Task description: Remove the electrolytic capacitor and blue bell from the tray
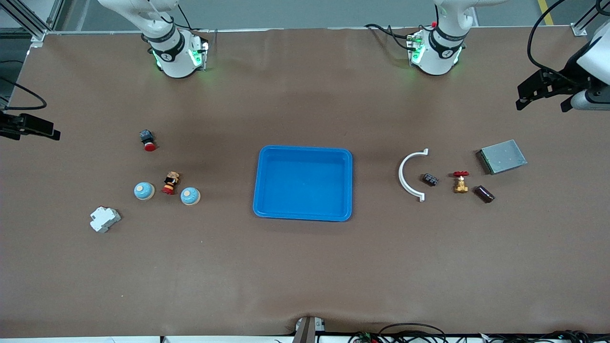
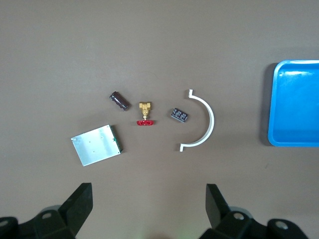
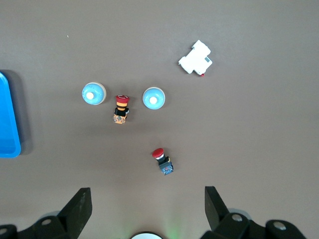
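Blue tray (image 1: 303, 214) at table centre, nothing in it. Dark capacitor (image 1: 484, 194) lying toward left arm's end, just beside brass valve (image 1: 461, 182). Two blue bells (image 1: 144, 191) (image 1: 190, 196) toward right arm's end, flanking small figurine (image 1: 170, 183). Left gripper (image 2: 147, 206) and right gripper (image 3: 146, 206) raised, spread wide, holding nothing.

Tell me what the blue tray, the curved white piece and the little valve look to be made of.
The blue tray looks like molded plastic: uniform glossy colour, rounded corners, soft glare. The curved white piece also looks plastic: thin, plain matte white with small end tabs. The valve seems brass, given its golden metallic body; its red handwheel could be painted metal or plastic, the look leaves that open.
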### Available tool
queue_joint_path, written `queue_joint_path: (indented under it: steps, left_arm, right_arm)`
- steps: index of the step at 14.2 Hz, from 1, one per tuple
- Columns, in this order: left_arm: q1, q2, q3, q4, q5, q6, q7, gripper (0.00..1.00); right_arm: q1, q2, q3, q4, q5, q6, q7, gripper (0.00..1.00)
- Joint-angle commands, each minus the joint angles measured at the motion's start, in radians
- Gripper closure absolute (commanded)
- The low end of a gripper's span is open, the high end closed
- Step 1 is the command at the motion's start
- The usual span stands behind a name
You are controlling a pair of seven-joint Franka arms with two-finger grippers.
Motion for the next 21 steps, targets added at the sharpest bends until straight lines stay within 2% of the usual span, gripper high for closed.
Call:
queue_joint_path:
  steps: [1,3,5,13,21]
  left_arm:
    - [0.006,-0.021,0.001,0.009,-0.010,-0.003,-0.008,0.00]
    - [0.006,-0.019,0.001,0.018,-0.008,-0.004,-0.005,0.00]
    - [0.004,-0.012,-0.003,0.019,-0.008,-0.003,-0.007,0.00]
    - [-0.004,0.036,-0.007,0.087,-0.016,0.005,-0.008,0.00]
    - [0.007,0.028,0.004,0.089,-0.010,-0.003,-0.008,0.00]
  right_arm:
    - [-0.010,-0.075,0.011,-0.123,-0.008,0.046,0.055,0.00]
    - [-0.003,-0.159,0.016,-0.249,-0.008,0.139,0.092,0.00]
    - [-0.002,-0.227,0.017,-0.318,-0.006,0.156,0.094,0.00]
    - [0.010,-0.264,0.019,-0.308,-0.005,0.109,0.146,0.00]
    - [0.010,-0.262,0.019,-0.308,-0.005,0.107,0.146,0.00]
